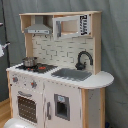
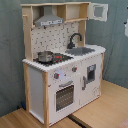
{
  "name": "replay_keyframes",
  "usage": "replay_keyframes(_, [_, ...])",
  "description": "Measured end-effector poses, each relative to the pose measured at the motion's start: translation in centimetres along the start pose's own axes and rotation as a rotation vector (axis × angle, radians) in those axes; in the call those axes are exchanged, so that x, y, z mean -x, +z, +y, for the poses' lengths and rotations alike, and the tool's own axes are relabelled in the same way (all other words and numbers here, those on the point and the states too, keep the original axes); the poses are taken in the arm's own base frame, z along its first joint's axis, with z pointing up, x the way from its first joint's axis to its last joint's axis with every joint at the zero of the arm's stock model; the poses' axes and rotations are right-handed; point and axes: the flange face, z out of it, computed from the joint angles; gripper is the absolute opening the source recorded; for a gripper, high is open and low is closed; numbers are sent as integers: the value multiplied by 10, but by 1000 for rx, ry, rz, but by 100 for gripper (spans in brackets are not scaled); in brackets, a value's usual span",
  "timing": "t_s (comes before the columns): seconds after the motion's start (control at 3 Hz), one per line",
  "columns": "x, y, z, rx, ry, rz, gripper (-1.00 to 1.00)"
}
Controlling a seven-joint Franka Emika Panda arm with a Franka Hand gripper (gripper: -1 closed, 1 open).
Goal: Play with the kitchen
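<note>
Grey backdrop behind kitchen (image 1: 57, 75) (image 2: 62, 65); pot (image 1: 29, 61) (image 2: 45, 56) on hob.

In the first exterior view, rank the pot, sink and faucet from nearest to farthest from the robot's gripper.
Judging by the white robot part at the left edge:
1. pot, left, on stove
2. sink, mid counter
3. faucet, behind sink's right
</note>
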Motion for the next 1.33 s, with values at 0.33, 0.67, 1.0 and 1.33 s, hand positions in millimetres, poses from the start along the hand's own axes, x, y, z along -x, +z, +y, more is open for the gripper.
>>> replay_keyframes(0.33, [9, 10, 8, -25, 110, -12, 100])
replay_keyframes(0.67, [15, 20, -4, -48, 170, -7, 100])
replay_keyframes(1.0, [29, 42, 0, -55, 194, -49, 100])
replay_keyframes(1.33, [29, 44, 1, -58, 197, -49, -100])
